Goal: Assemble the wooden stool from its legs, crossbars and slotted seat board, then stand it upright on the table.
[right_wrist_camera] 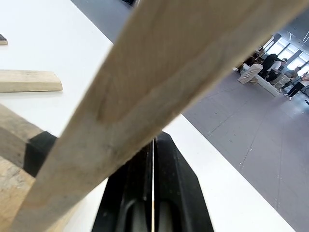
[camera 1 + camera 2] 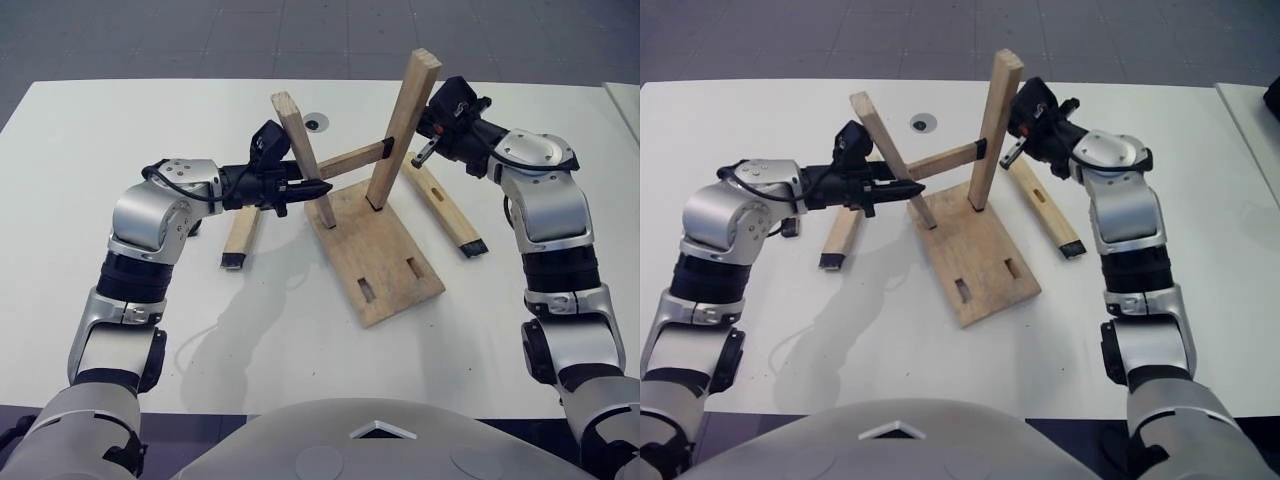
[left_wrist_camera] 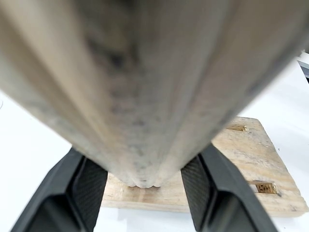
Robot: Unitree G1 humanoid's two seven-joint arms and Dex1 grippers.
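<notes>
Stool seat board (image 2: 385, 255) is laid flat; tilted leg (image 2: 298, 140) above it is clamped by left gripper (image 2: 318, 187), upright leg (image 2: 405, 120) is braced by closed right gripper (image 2: 428, 115), presumably to seat crossbar (image 2: 350, 160).

No text, label, number or sign can be read anywhere: nothing legible on the seat board (image 2: 385, 255), left leg (image 2: 297, 135), right leg (image 2: 402, 125) or white table (image 2: 90, 150).
</notes>
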